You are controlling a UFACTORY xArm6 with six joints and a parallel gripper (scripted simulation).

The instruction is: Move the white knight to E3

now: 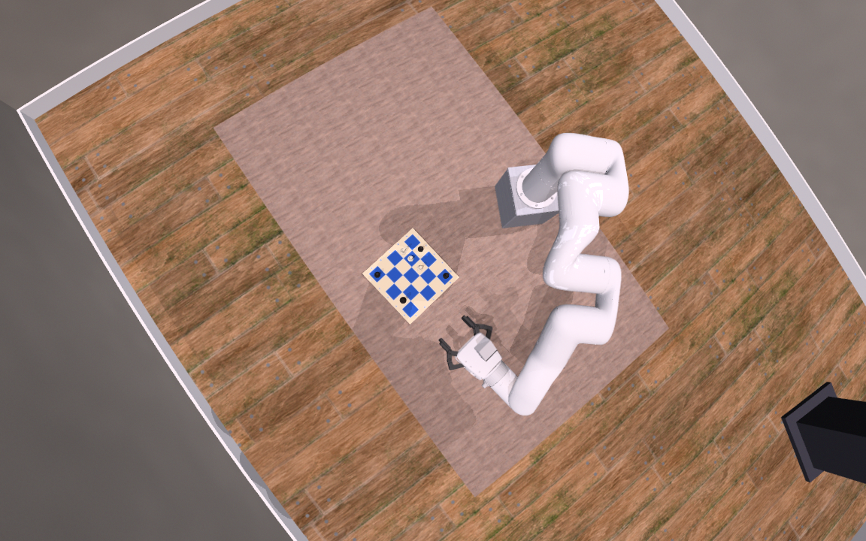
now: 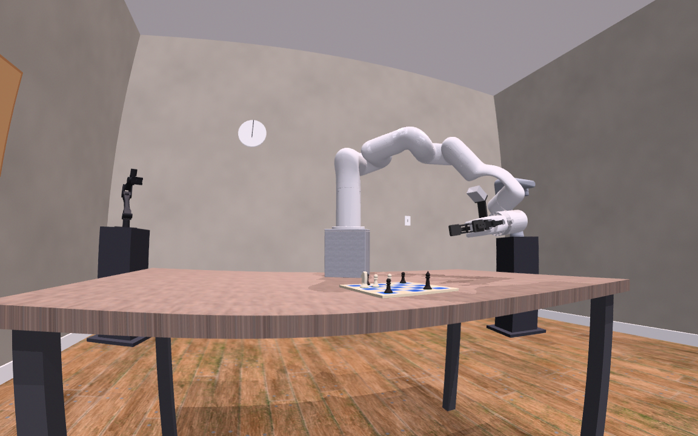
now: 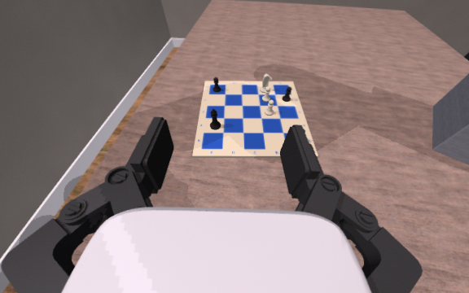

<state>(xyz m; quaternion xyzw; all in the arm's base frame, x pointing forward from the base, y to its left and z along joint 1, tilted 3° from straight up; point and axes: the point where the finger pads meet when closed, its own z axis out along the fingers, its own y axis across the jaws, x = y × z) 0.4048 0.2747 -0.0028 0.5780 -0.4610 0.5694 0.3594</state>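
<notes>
The small blue-and-cream chessboard (image 3: 252, 118) lies on the brown table, also seen from above (image 1: 410, 276) and from the side (image 2: 397, 289). The white knight (image 3: 265, 82) stands upright in the board's far row, right of centre, and shows at the board's left end in the side view (image 2: 365, 278). Two white pawns (image 3: 266, 97) (image 3: 269, 107) stand just in front of it. Black pieces stand at the far left (image 3: 216, 85), far right (image 3: 287, 94) and near left (image 3: 214, 119). My gripper (image 3: 228, 135) (image 1: 454, 331) (image 2: 452, 229) is open and empty. It hovers well above the table, off the board's near edge.
The grey arm pedestal (image 1: 520, 198) (image 3: 466, 126) stands on the table beyond the board's right side. The table's edge runs close on the left in the wrist view (image 3: 108, 122). My right finger hides the board's near right corner. Black stands (image 2: 122, 252) (image 2: 515, 281) are off the table.
</notes>
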